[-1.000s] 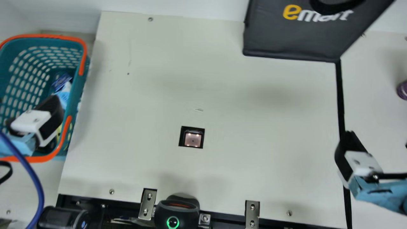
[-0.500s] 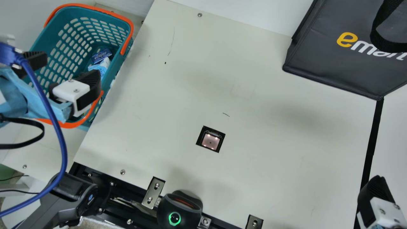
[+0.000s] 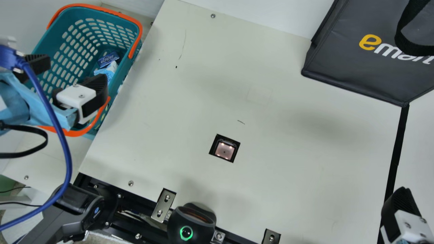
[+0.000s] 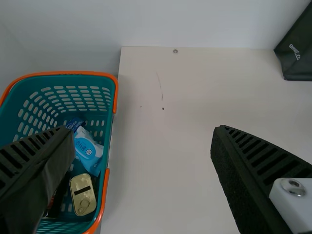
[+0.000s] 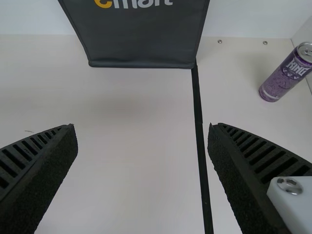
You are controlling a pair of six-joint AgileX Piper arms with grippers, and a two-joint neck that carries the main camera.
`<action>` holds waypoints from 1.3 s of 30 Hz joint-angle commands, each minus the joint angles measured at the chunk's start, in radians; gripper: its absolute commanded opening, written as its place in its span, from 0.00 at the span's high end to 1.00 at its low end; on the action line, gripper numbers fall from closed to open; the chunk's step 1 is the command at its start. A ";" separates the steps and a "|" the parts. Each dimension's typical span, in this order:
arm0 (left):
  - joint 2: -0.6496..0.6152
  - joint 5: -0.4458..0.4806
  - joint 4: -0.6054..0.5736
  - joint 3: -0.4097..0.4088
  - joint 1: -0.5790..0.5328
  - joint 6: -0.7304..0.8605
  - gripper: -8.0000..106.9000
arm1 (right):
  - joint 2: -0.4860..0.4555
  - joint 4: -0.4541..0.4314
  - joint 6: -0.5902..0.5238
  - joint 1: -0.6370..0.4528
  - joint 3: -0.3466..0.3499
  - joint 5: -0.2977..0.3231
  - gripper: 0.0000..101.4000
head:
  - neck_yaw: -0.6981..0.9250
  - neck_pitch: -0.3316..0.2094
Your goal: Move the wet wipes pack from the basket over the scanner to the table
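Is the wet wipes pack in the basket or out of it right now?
In: the wet wipes pack lies inside the basket, beside a gold tin, and the left gripper is open, not holding it.

right tool (image 3: 403,211), fingers spread, above the table (image 5: 131,156); beyond, a dark bag (image 5: 141,41) and purple can (image 5: 282,80).

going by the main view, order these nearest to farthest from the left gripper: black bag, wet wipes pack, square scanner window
From the left gripper:
1. Wet wipes pack, just to its right, inside the basket
2. Square scanner window, farther right, set in the table
3. Black bag, at the view's upper right
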 commanded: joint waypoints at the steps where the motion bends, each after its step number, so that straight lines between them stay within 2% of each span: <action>1: 0.016 -0.007 0.005 0.001 0.015 -0.016 0.15 | 0.000 0.000 0.000 0.000 0.000 0.000 0.06 | 0.004 -0.030; 7: 0.104 -0.037 0.028 -0.007 0.110 -0.103 0.15 | 0.000 0.000 0.000 0.000 0.000 0.000 0.06 | 0.004 -0.030; 15: 0.266 -0.082 0.057 -0.047 0.313 -0.209 0.15 | 0.000 0.000 0.000 0.000 0.000 0.001 0.06 | 0.004 -0.030; 24: 0.421 -0.106 0.039 -0.116 0.500 -0.161 0.15 | 0.000 0.000 0.000 0.000 0.000 0.001 0.06 | 0.004 -0.030; 39: 0.712 -0.163 0.012 -0.174 0.556 0.043 0.15 | 0.000 0.000 0.000 0.000 0.000 0.001 0.06 | 0.004 -0.030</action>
